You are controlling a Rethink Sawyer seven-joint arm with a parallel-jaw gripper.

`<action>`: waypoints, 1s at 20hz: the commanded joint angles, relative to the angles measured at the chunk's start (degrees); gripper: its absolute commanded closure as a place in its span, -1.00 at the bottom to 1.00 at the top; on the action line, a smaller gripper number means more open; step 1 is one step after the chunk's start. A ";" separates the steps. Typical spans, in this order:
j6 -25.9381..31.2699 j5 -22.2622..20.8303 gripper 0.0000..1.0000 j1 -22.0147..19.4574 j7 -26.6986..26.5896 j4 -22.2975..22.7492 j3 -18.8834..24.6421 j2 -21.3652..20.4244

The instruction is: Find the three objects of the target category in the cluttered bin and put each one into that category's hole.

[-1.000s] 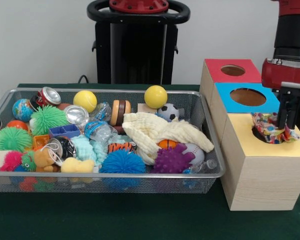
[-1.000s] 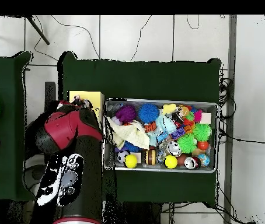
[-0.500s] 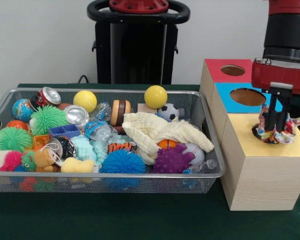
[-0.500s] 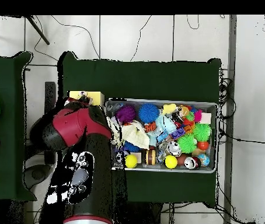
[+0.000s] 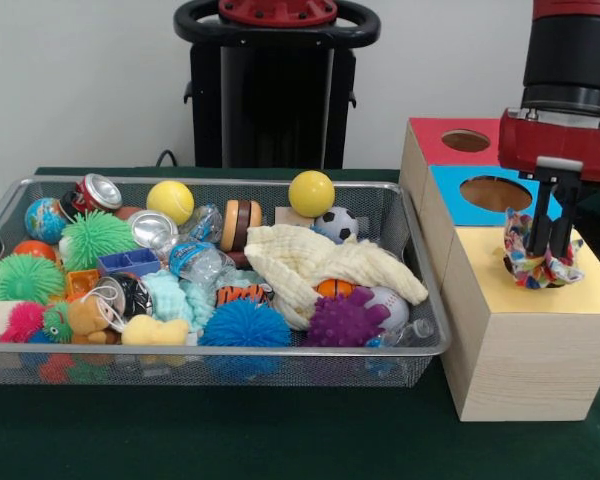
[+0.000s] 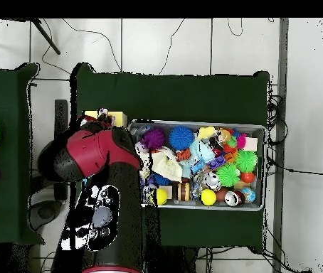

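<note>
Scrunchie (image 5: 536, 262): colourful fabric one, over the yellow-topped box (image 5: 525, 335)
Gripper (image 5: 548, 243): clamped on it (hanging just above the top)
Bin (image 5: 230, 365): wire mesh, crammed with toys
Table (image 5: 230, 440): dark green cloth
Room: pale wall behind

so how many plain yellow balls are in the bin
1, along the bin's far wall: the yellow ball beside the soccer ball. More may be buried under clutter.
</note>
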 commanded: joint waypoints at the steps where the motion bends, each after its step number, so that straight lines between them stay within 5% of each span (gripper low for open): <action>1: 2.03 -3.37 1.00 -2.22 -5.20 7.78 6.22 0.21; 20: 7.70 -2.06 1.00 -3.44 -5.86 9.53 8.57 0.68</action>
